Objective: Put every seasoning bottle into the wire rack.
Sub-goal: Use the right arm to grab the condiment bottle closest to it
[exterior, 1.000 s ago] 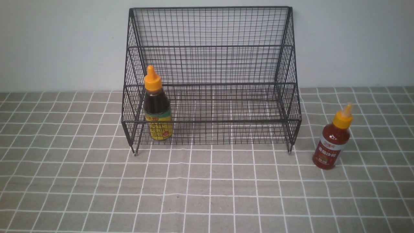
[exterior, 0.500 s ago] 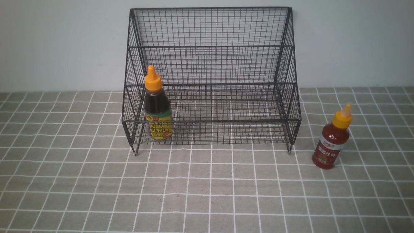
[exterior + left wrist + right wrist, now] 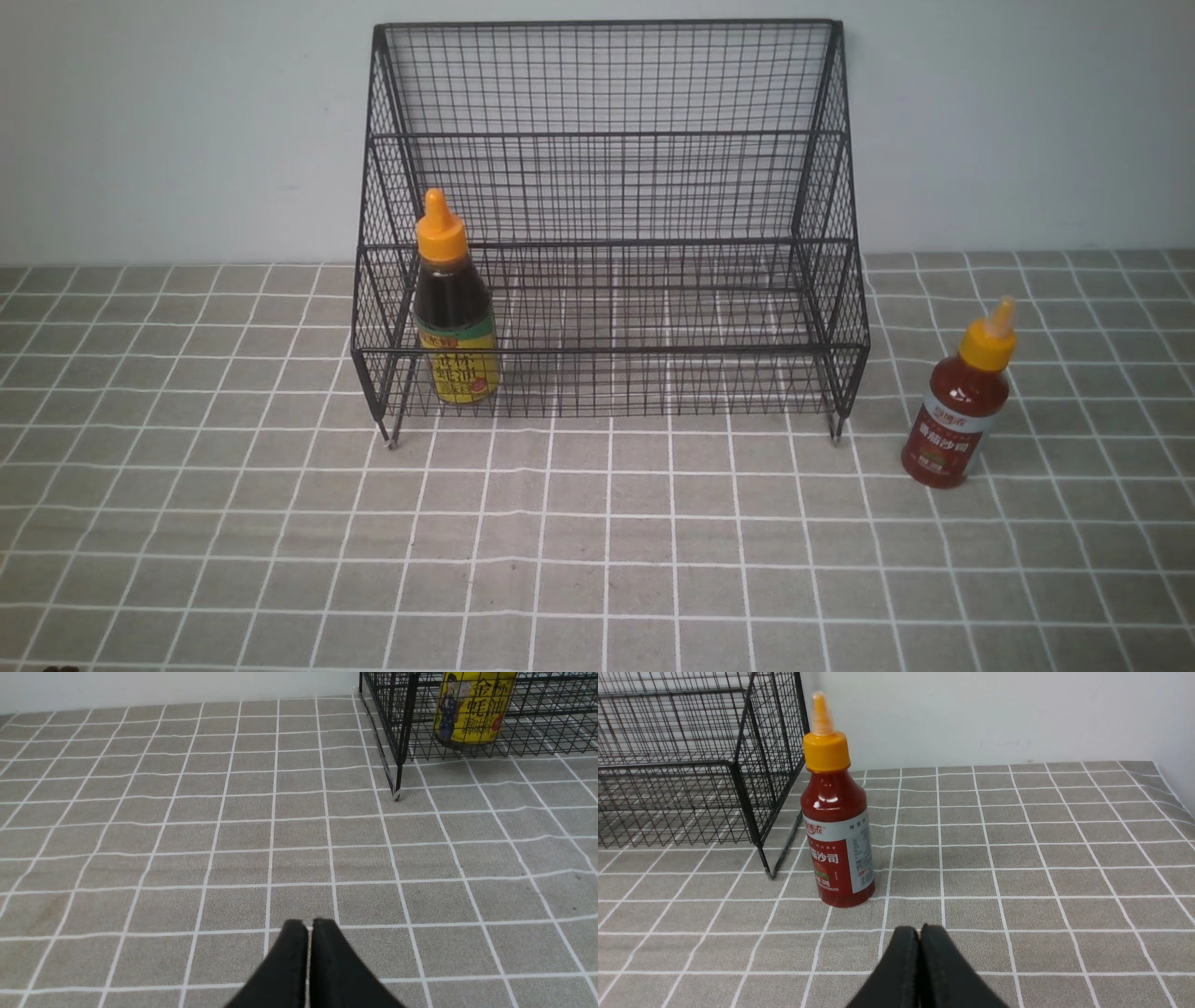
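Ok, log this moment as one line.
dark brown bottle: upright in wire rack, front tier, left end | red bottle: upright on tablecloth, right of rack | left claw: shut, empty | right claw: shut, empty

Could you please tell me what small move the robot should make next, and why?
Probably open the shut right gripper and ease it toward the red bottle: it stands upright outside the wire rack, while the brown bottle already sits inside.

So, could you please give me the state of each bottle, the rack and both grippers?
wire rack: standing, one bottle inside
dark brown bottle: upright, capped, in the rack's lower tier
red bottle: upright, capped, outside on the tablecloth
left gripper: shut, empty
right gripper: shut, empty
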{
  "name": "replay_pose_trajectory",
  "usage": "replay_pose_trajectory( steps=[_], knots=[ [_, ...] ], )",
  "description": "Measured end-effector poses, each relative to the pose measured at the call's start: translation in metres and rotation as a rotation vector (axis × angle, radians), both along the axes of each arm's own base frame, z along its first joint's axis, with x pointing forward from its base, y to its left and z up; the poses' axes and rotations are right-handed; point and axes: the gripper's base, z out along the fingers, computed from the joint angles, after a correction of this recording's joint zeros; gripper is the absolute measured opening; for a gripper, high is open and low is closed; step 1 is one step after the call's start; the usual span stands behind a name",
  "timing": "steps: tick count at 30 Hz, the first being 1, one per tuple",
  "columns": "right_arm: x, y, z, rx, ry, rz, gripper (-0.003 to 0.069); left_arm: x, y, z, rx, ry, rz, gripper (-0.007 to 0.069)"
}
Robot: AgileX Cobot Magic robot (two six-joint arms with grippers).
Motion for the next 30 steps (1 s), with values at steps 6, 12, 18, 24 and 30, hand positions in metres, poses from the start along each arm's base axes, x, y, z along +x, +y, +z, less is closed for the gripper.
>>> replay_pose_trajectory(
  steps=[6, 12, 18, 24, 30],
  knots=[
    [0.0, 0.0, 0.0, 0.0, 0.0, 0.0, -0.0015, 0.0, 0.0, 0.0, -0.001, 0.0, 0.0, -0.0006],
    [0.0, 0.0, 0.0, 0.0, 0.0, 0.0, -0.0015, 0.0, 0.0, 0.0001, -0.005, -0.001, 0.001, -0.0006],
    [0.0, 0.0, 0.0, 0.001, 0.0, 0.0, -0.0015, 0.0, 0.0, 0.0001, -0.006, 0.0, 0.002, -0.0006],
    [0.0, 0.0, 0.0, 0.001, 0.0, 0.0, -0.0015, 0.0, 0.0, 0.0001, -0.007, 0.0, 0.002, -0.0006],
    [0.0002, 0.0002, 0.0009, 0.005, -0.01, 0.001, -0.0015, 0.0, 0.0, -0.0002, -0.007, 0.0, 0.002, -0.0006]
  ],
)
